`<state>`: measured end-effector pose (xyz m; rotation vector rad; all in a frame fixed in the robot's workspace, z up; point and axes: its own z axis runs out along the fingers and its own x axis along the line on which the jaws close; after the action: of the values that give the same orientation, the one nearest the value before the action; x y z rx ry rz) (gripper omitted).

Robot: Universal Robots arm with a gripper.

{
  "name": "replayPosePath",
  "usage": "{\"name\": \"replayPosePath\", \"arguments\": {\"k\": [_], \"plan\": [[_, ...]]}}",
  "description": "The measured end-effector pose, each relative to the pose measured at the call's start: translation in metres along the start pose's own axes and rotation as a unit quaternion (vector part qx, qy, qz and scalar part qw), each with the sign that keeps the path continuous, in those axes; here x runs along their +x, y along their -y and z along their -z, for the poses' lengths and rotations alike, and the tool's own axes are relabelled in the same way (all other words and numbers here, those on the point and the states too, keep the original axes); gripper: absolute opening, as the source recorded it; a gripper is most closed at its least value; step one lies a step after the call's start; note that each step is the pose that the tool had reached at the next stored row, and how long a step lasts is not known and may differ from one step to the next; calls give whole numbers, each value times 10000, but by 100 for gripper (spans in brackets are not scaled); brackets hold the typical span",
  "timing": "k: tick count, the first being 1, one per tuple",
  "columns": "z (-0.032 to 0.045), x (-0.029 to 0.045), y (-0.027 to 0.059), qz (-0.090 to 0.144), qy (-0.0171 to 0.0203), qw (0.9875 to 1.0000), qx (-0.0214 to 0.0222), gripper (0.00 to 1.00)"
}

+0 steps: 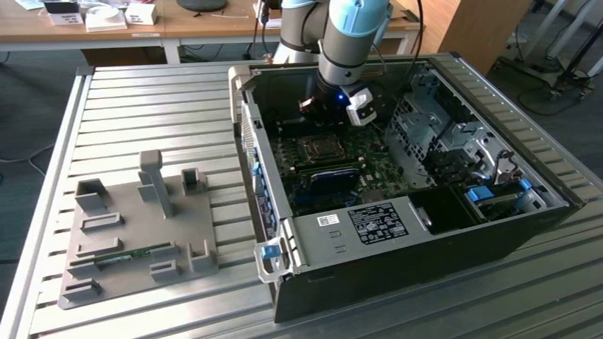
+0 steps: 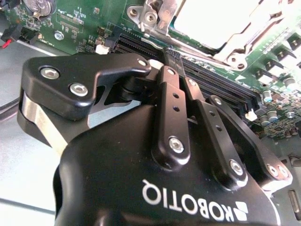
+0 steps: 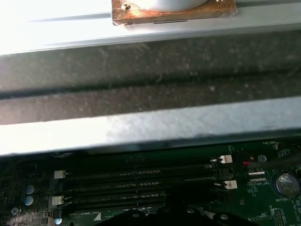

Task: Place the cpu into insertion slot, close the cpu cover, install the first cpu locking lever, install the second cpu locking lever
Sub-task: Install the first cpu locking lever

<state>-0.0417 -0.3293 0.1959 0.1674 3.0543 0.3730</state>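
My gripper [image 1: 327, 113] hangs inside the open computer case [image 1: 396, 233], just behind the insertion slot [image 1: 320, 147] on the green motherboard [image 1: 372, 166]. In the second wrist view its black fingers [image 2: 172, 101] run together to one tip over the long black memory slots [image 2: 216, 82], and nothing shows between them. Beyond that tip the cpu [image 2: 214, 19] shows as a bright silvery square. The cpu cover [image 2: 237, 49], a metal frame, lies flat around it. I cannot make out how the locking levers stand.
A grey fixture plate [image 1: 141, 226] with upright posts lies on the slatted table at the exterior view's left, a memory stick [image 1: 123, 258] lying in it. Metal drive cages [image 1: 443, 134] fill the case's right side. The case wall [image 3: 141, 127] runs close behind the memory slots [image 3: 141, 181].
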Motion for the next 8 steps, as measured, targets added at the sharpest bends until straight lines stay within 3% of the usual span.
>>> {"name": "replayPosePath", "arguments": {"k": [8], "plan": [[-1, 0, 5, -42, 19, 10000, 6, 11]]}}
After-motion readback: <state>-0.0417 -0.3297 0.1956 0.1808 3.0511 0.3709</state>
